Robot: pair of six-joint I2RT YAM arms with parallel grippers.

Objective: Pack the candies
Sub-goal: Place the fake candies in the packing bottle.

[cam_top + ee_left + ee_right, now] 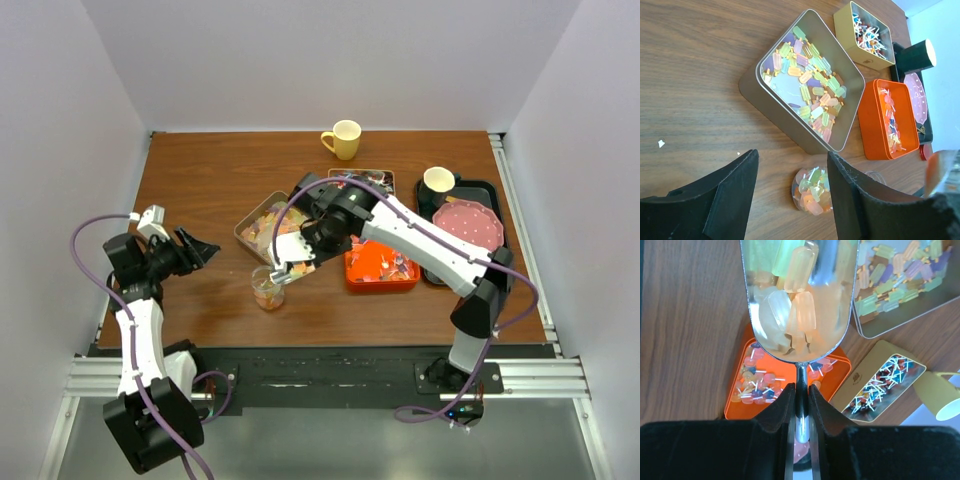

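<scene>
My right gripper [800, 390] is shut on the thin handle of a metal scoop [800, 295], whose bowl holds several pastel candies [797, 310]. In the top view the scoop [280, 270] hangs just above a small clear jar [267, 290] partly filled with candies. My left gripper [792, 157] is open, and the jar [812, 190] stands on the table beyond its fingertips, untouched. A silver tin [747, 87] holds pastel candies [810, 85], an orange tin [872, 125] and a gold tin [845, 30] hold candies on sticks. In the top view the left gripper [205, 248] sits left of the jar.
A yellow mug [343, 139] stands at the back of the table. At the right a black tray [497, 195] carries a pink dotted plate [468, 225] and a black cup [438, 180]. The right arm [420, 240] stretches across above the orange tin [380, 280].
</scene>
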